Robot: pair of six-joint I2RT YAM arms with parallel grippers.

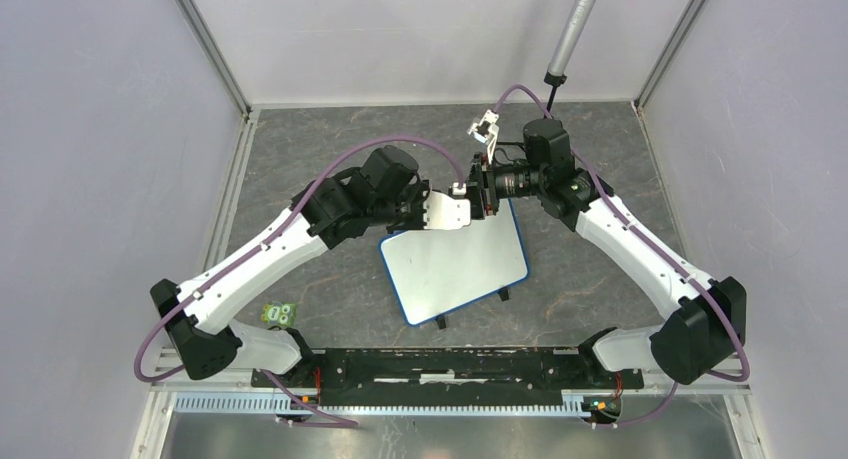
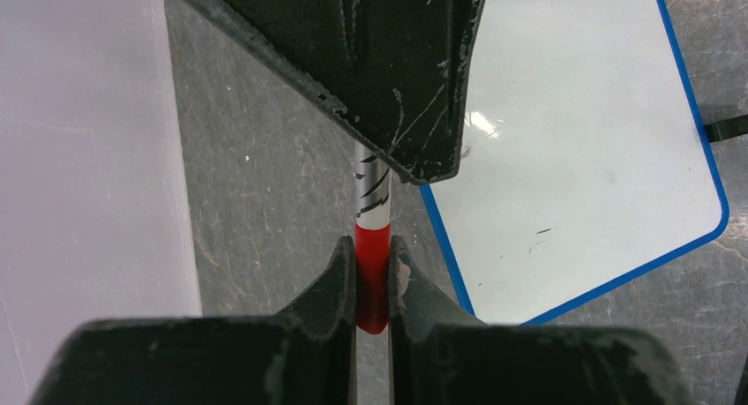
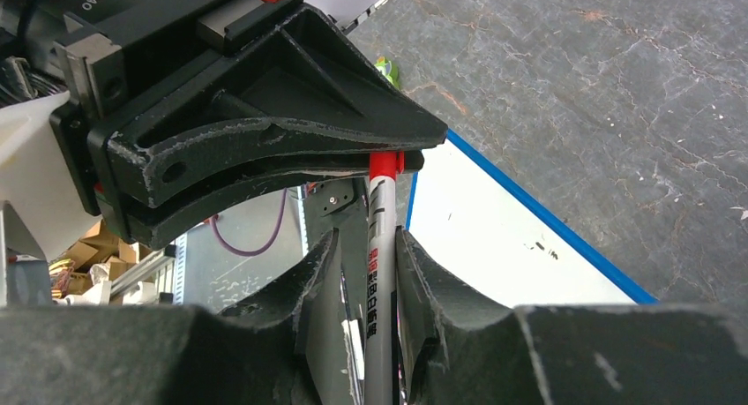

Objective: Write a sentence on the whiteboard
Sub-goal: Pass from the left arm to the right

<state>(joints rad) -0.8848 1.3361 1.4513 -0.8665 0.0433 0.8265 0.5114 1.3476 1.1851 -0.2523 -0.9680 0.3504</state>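
One red marker (image 2: 370, 183) is between two grippers: the left gripper (image 2: 372, 255) pinches its red cap (image 2: 372, 286), and the right gripper (image 3: 368, 246) is closing on its white barrel (image 3: 379, 286). One whiteboard (image 1: 455, 264), nearly blank, lies on the table (image 1: 330, 279) under them.

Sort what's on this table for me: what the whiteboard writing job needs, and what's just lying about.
For the job:
whiteboard, blank apart from a few faint specks
marker, red cap clamped in the left gripper, barrel between the right gripper's closing fingers

Lying about:
small green object, left of the whiteboard; too small to identify
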